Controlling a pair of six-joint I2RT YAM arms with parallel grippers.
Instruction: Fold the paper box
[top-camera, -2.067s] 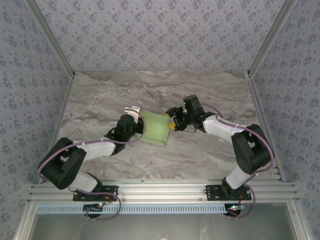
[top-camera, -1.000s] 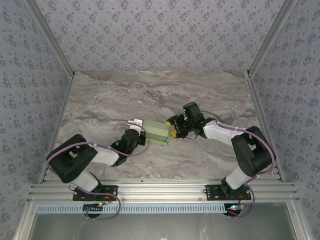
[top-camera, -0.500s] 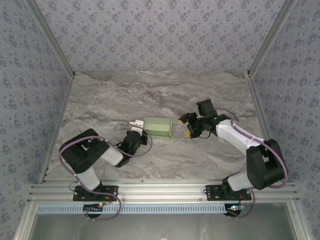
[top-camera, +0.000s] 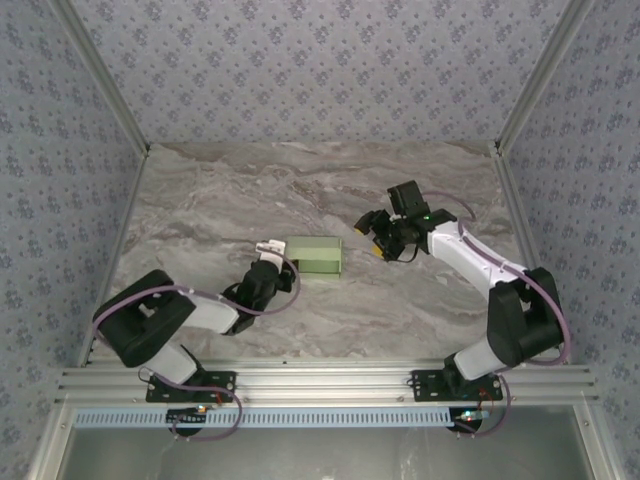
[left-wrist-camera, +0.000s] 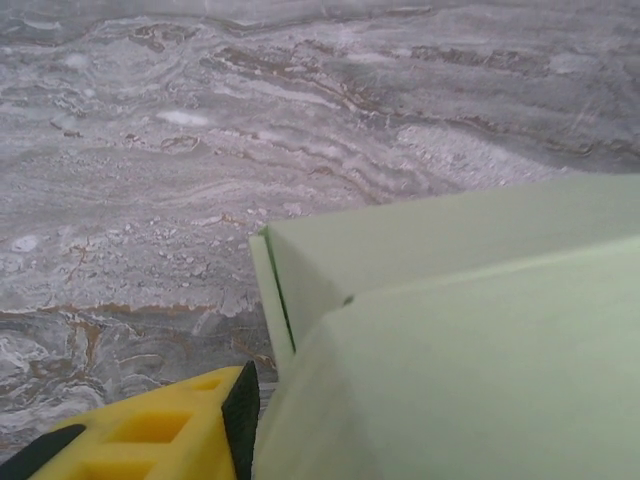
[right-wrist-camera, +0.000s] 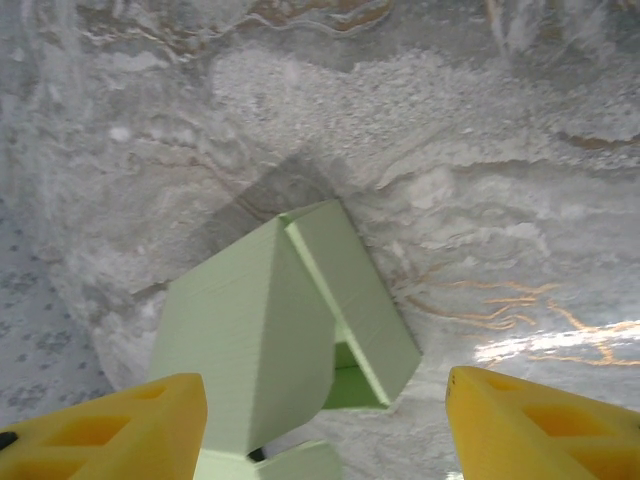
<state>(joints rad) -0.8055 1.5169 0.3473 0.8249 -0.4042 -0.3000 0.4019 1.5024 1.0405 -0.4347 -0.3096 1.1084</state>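
The paper box lies on the marble table as a pale green folded block, its open end and a loose flap facing the right wrist camera. My left gripper sits at the box's left end. In the left wrist view one yellow finger with a black pad stands a sliver off the box wall; the other finger is hidden. My right gripper hangs to the right of the box, apart from it. Its yellow fingers are spread wide, with nothing held.
The grey marble table is closed in by patterned walls at the back and sides. An aluminium rail with both arm bases runs along the near edge.
The right gripper has drawn back to the right, away from the box's end. The left gripper's jaws have parted off the box. The box has settled flat and slightly rightward.
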